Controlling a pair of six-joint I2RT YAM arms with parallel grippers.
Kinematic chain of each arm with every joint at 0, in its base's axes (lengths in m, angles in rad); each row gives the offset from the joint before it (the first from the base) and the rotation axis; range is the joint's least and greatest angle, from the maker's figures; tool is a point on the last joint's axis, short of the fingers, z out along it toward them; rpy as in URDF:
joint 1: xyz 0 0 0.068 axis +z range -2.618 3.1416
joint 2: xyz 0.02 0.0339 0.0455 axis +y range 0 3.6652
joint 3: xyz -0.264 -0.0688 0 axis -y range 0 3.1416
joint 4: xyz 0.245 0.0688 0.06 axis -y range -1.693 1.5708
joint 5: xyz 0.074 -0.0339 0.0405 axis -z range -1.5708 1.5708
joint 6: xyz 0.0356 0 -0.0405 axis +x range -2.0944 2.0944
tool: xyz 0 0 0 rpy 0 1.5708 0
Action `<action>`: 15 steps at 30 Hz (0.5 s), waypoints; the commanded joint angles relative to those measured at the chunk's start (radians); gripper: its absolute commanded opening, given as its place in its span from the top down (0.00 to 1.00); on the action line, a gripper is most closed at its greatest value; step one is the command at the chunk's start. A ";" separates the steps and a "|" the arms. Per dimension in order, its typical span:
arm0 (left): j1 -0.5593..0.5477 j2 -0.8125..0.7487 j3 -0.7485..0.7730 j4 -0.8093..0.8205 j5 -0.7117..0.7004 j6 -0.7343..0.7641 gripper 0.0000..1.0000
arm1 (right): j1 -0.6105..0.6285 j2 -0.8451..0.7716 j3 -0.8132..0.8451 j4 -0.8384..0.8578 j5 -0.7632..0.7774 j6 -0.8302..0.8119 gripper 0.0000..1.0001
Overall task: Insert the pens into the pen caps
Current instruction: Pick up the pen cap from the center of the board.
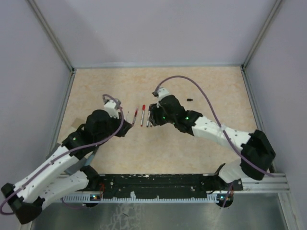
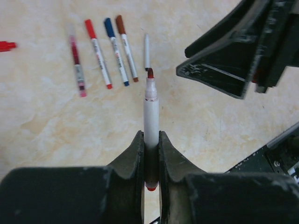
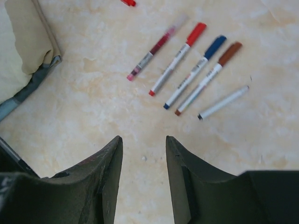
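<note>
A row of five thin white-barrelled marker pens (image 1: 143, 116) lies on the pale, marbled beige tabletop (image 3: 84, 112). From one end the row runs:

- a pen with a clear cap and dark-pink ink (image 3: 154, 48)
- a red-capped pen (image 3: 177, 58)
- a blue-capped pen (image 3: 194, 72)
- a brown-capped pen (image 3: 208, 79)
- a capless pen with a small black tip (image 3: 223, 102)

The left gripper (image 2: 150, 140) is clamped on a sixth white pen with a bare dark-red felt tip (image 2: 151, 105). It holds this pen just short of the row, with the tip pointing towards the near end of the capless pen.

The right gripper (image 3: 144, 142) hovers at the side of the row opposite the left gripper. Its fingers are apart with nothing between them.

A small loose red plastic piece (image 2: 5, 45), probably a cap, lies beyond the clear-capped end of the row. A tiny black object (image 1: 190, 99) rests well apart from the row and is too small to identify.
</note>
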 commanded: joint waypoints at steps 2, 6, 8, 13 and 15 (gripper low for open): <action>0.019 -0.148 -0.003 -0.160 -0.187 -0.010 1.00 | -0.042 0.264 0.323 -0.088 -0.225 -0.358 0.58; 0.019 -0.229 -0.011 -0.192 -0.211 -0.014 1.00 | -0.063 0.491 0.602 -0.183 -0.312 -0.509 0.56; 0.019 -0.272 -0.020 -0.180 -0.212 -0.016 1.00 | -0.071 0.598 0.730 -0.238 -0.355 -0.560 0.54; 0.019 -0.337 -0.031 -0.198 -0.296 -0.046 1.00 | -0.075 0.850 1.040 -0.337 -0.441 -0.621 0.52; 0.019 -0.349 -0.041 -0.195 -0.305 -0.053 1.00 | -0.075 0.936 1.155 -0.370 -0.466 -0.633 0.51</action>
